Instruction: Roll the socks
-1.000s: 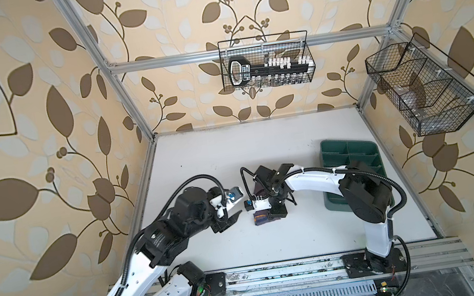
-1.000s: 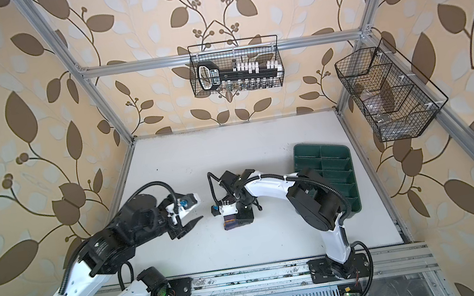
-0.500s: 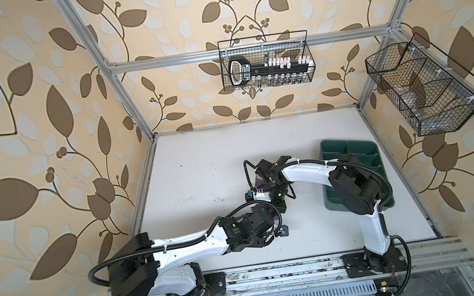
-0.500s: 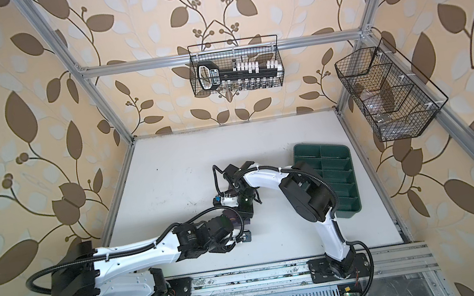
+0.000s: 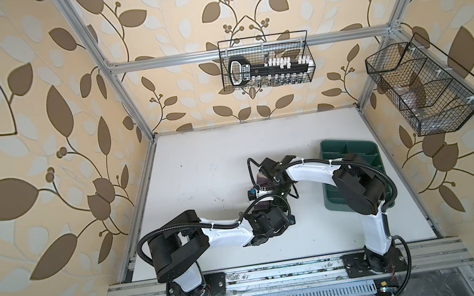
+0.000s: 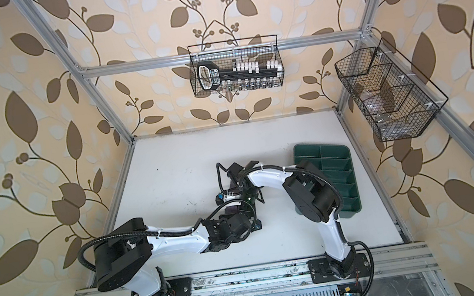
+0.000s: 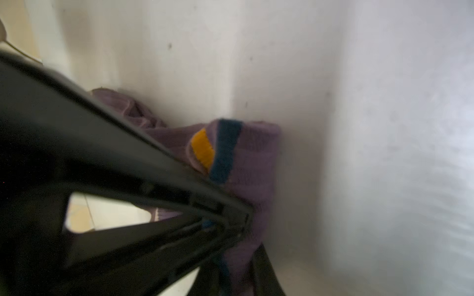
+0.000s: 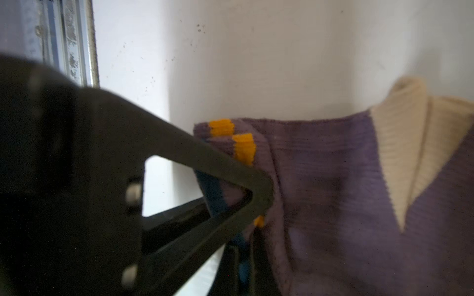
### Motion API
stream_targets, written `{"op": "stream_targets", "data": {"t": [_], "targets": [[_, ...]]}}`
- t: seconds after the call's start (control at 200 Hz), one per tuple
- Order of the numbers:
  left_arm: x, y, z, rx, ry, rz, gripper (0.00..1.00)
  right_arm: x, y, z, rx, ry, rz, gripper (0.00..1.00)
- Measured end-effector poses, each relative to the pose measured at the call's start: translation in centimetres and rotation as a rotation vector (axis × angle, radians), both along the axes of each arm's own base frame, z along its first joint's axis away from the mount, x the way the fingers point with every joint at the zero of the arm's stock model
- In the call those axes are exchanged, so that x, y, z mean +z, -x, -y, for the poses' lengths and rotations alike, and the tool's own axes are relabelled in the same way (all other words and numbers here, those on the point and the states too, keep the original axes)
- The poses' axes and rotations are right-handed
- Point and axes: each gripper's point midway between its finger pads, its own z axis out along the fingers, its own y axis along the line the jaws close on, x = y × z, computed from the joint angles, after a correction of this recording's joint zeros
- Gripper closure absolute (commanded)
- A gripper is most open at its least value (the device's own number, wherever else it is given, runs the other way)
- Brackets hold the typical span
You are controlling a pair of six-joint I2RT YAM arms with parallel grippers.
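Containers first: a dark green plastic divided tray [image 5: 357,150] lies flat at the right edge of the white tabletop [image 5: 200,167], long side along that edge. The compartments in sight show bare green floor, and the black elbow of the right arm [image 5: 359,187] overhangs the tray's near half. A black wire basket [image 5: 222,58] on the back wall holds a black rail with a looped handle [image 5: 240,75], carrying a row of small white and metal pieces. A second black wire basket [image 5: 383,69] on the right wall holds something clear; what it is cannot be told. The purple ribbed socks [image 8: 333,179], striped orange and dark teal with a beige toe, sit near the middle of the tabletop, a little toward the front edge. In both top views only small purple patches [image 5: 265,205] [image 6: 232,210] show, lined up roughly back to front; the rest of the outline is hidden. The right wrist view shows two stacked striped layers at the gripped end, with the beige toe at the end away from the fingers. There the right gripper [image 8: 256,223] is pinched down on the striped end. In the blurred left wrist view the left gripper [image 7: 252,238] has its fingers pressed onto purple fabric beside the teal stripe. The wrist ends of the right arm and the left arm [image 5: 226,236], with their black cables [image 5: 251,169], cover the socks from above. An aluminium rail [image 5: 279,271] along the front edge carries both arm bases.
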Motion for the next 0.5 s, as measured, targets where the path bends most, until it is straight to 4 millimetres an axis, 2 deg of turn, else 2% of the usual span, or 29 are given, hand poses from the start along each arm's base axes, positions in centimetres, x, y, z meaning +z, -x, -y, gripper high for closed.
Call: {"op": "stream_targets", "data": {"t": [0.05,0.135,0.245,0.32,0.4,0.5], "targets": [[0.1,0.0,0.3,0.004,0.0,-0.029,0.93,0.1,-0.3,0.3,-0.01,-0.008,0.024,0.86],[0.2,0.1,0.7,0.01,0.017,-0.106,0.94,1.0,-1.0,1.1,-0.066,-0.023,0.078,0.75],[0.2,0.8,0.9,0.021,0.059,-0.254,0.94,4.0,-3.7,3.5,-0.206,-0.075,0.24,0.68],[0.5,1.2,1.1,0.036,0.106,-0.37,0.94,7.8,-6.7,5.9,-0.361,-0.133,0.41,0.62],[0.5,1.3,0.9,0.076,0.141,-0.511,0.94,13.8,-9.6,9.3,-0.567,-0.224,0.621,0.59],[0.4,1.0,1.1,0.132,0.183,-0.679,0.94,21.7,-10.6,13.0,-0.775,-0.378,0.856,0.58]]}}
